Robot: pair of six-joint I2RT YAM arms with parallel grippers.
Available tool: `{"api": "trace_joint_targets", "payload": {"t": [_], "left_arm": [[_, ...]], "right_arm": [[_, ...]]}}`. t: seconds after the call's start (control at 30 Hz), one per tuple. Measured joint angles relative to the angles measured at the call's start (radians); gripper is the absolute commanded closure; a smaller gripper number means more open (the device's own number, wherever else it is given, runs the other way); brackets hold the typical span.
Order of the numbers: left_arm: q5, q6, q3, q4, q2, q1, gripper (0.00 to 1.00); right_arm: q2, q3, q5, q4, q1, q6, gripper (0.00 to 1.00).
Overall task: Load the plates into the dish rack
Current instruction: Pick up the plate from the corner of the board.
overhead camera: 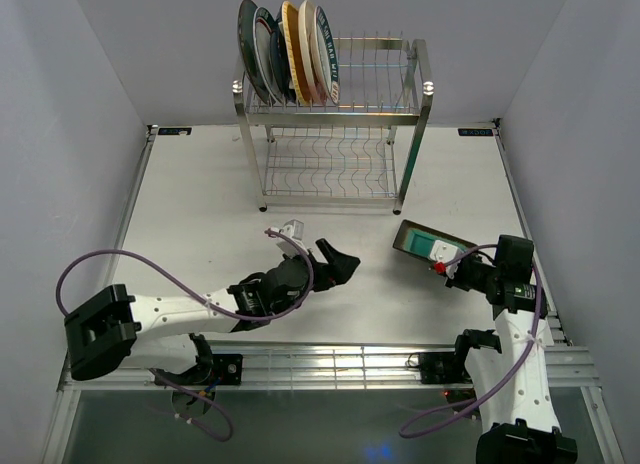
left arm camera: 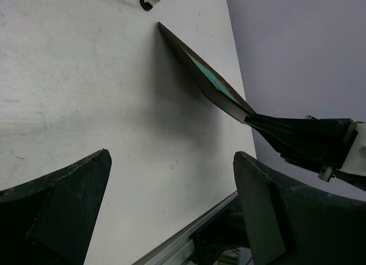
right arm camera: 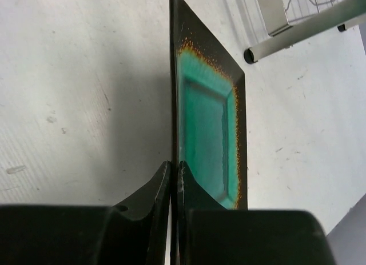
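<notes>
Plates (overhead camera: 285, 54) stand on edge in a close row at the left end of the upper tier of the dish rack (overhead camera: 330, 169), at the far side of the counter (overhead camera: 200, 194). Nearer, about mid-counter, the left gripper (overhead camera: 338, 262) hangs with its jaws spread wide and nothing between them. Just right of it lies the green square plate (overhead camera: 425, 244), brown-rimmed and tilted, its near edge pinched by the closed jaws of the right gripper (overhead camera: 447, 267).

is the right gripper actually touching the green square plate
Touching. The right wrist view shows the right gripper with its jaws pinched shut on the near rim of the green square plate, no gap either side.
</notes>
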State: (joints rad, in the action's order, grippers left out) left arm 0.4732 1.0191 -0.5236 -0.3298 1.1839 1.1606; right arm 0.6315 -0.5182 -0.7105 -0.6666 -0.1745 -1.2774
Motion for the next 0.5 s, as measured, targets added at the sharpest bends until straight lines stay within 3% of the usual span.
{"api": "trace_joint_targets", "payload": {"t": [0.27, 0.5], "left_arm": [[-0.047, 0.240, -0.096, -0.003, 0.197, -0.005, 0.02], [-0.116, 0.404, -0.122, -0.004, 0.240, -0.037, 0.02]], "right_arm": [[-0.058, -0.070, -0.081, -0.163, 0.000, -0.031, 0.92], [-0.121, -0.101, -0.102, -0.278, 0.000, -0.079, 0.92]]}}
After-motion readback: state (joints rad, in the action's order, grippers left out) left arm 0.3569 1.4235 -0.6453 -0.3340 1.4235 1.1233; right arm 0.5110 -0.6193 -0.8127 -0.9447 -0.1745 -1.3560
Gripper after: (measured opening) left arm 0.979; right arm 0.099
